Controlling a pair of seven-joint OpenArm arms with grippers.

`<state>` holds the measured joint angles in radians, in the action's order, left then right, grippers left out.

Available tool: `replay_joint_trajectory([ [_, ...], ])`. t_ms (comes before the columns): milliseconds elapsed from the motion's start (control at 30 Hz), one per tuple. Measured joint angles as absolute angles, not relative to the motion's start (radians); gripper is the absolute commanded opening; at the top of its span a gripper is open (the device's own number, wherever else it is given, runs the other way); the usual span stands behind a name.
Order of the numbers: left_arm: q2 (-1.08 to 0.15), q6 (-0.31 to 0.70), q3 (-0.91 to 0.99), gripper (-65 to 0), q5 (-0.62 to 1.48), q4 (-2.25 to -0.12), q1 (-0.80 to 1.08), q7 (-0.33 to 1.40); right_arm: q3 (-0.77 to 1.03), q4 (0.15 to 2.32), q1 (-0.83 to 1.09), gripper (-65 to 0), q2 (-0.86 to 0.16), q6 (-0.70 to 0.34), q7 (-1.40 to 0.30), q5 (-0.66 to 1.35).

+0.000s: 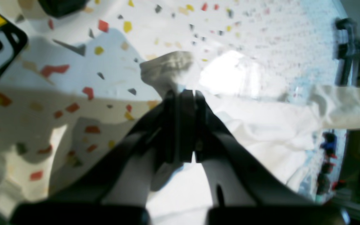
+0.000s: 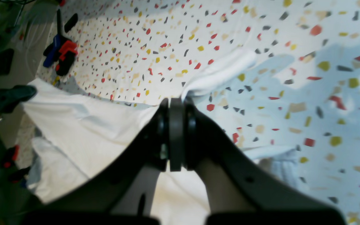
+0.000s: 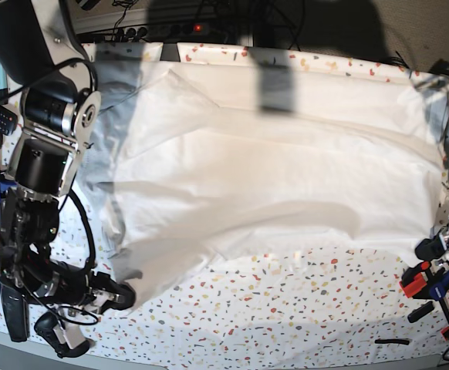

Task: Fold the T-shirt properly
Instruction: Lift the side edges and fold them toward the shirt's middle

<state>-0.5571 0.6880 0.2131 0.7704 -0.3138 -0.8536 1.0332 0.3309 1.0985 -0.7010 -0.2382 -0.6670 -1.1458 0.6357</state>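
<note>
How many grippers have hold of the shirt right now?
2: left gripper clamps a bunched edge of the T-shirt; right gripper pinches another edge, low in the base view.

The T-shirt (image 3: 271,177) is soft, matt, wrinkled white cloth; the counter (image 3: 286,324) looks smooth, faintly glossy, with coloured speckles.

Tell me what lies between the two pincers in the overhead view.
In the base view, only the T-shirt spans the stretch from the right pincer to the left pincer, over speckled table.
</note>
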Motion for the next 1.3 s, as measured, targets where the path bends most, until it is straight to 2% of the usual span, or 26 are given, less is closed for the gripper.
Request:
replay_joint_trajectory([
  [400,-0.617,0.689,0.213,-65.0,0.924,-0.314,-0.797,1.108,0.286,1.303,-0.501,-65.0,-0.246,-0.667,-1.15,0.639],
  [900,-0.622,0.688,0.212,-65.0,1.31,-0.314,-0.715,1.348,0.286,1.451,-0.369,-65.0,-0.247,-0.667,-1.15,0.669],
  [1100,-0.651,0.689,0.212,-65.0,1.314,-0.314,-0.717,1.338,0.286,1.453,-0.363,-65.0,-0.247,-0.667,-1.15,0.673],
  [1300,-0.632,0.688,0.212,-65.0,1.041,-0.314,-0.715,1.059,0.286,1.453,-0.363,-65.0,-0.247,-0.667,-1.15,0.674],
])
